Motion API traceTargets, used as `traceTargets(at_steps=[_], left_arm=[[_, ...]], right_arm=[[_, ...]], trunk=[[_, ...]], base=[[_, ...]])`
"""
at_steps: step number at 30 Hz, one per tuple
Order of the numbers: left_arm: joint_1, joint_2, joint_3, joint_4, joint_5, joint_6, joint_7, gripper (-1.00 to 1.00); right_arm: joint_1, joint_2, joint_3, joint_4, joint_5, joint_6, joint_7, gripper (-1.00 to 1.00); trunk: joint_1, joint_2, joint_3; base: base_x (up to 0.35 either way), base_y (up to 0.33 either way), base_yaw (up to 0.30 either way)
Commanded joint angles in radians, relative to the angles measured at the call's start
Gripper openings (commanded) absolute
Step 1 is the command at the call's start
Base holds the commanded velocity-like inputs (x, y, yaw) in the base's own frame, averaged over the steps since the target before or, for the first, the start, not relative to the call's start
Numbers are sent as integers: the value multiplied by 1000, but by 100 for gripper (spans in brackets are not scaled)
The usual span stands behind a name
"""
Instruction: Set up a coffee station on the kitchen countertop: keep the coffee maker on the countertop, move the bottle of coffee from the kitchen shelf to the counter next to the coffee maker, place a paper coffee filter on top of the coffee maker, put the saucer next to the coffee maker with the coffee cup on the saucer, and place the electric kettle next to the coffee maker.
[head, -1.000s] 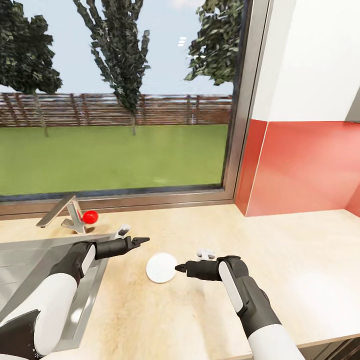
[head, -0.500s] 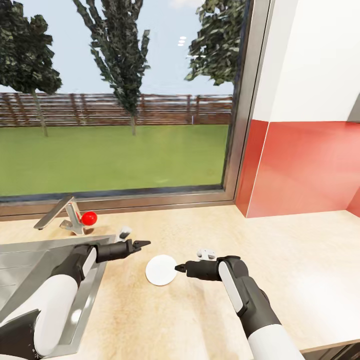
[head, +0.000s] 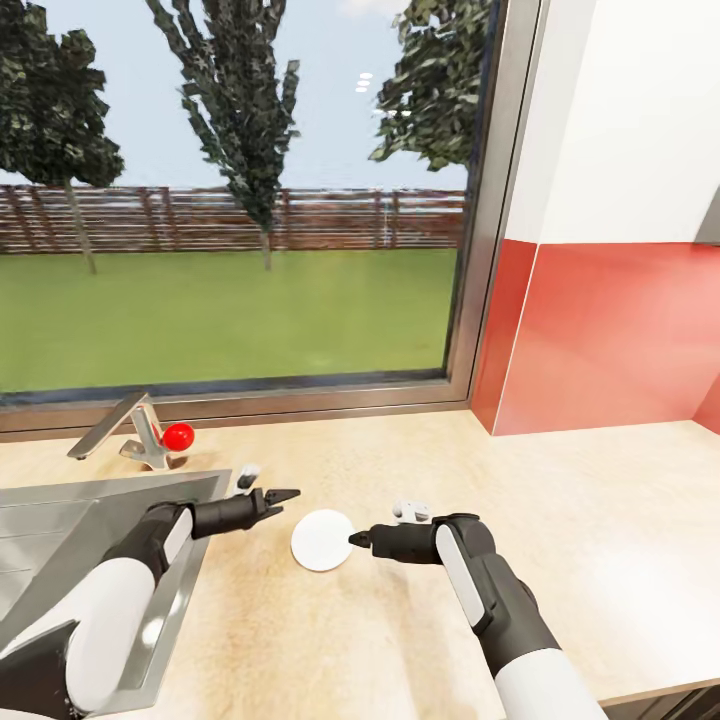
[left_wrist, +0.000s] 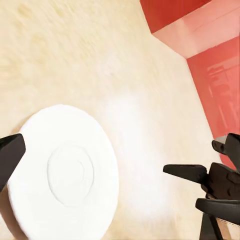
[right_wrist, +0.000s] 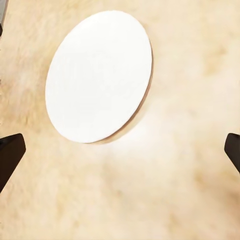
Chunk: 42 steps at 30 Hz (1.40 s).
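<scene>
The saucer lies bare on the countertop between the open, empty left gripper and right gripper, so most steps remain.

Both arms stretched low and forward, forearms angled inward toward each other. Left gripper pointing right, its dark fingers spread slightly at the tips. Right gripper pointing left, tips narrow from the head view, yet fingers set wide apart at the wrist camera's edges.
</scene>
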Motion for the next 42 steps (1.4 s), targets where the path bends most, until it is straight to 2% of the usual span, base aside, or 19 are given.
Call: traceTargets(at_steps=[1,3,9,27,38,42], left_arm=[[6,-1,24,0,-10,-4,-7,100],[18,-1,55,0,-11,-34,-6,100],[29,0,79,2,-13,-56,-6,100],[33,0,82,41,-13,-62,-6,100],[40,-2,82,64,-10,-65,23,100],[54,-2,83,85,-8,-94,23,100]], right_arm=[[-1,1,-1,-1,7,4,7,100],[-1,2,0,-1,6,4,7,100],[-1,2,0,-1,6,4,7,100],[-1,2,20,2,6,4,7,100],[-1,6,20,22,6,3,8,100],[-1,6,20,21,5,3,8,100]], trunk=[[1,-2,-2],[1,-2,-2],[1,-2,-2],[1,-2,-2],[1,-2,-2],[1,-2,-2]], base=[[0,0,0],[0,0,0],[3,0,0],[40,0,0],[28,0,0],[0,0,0]])
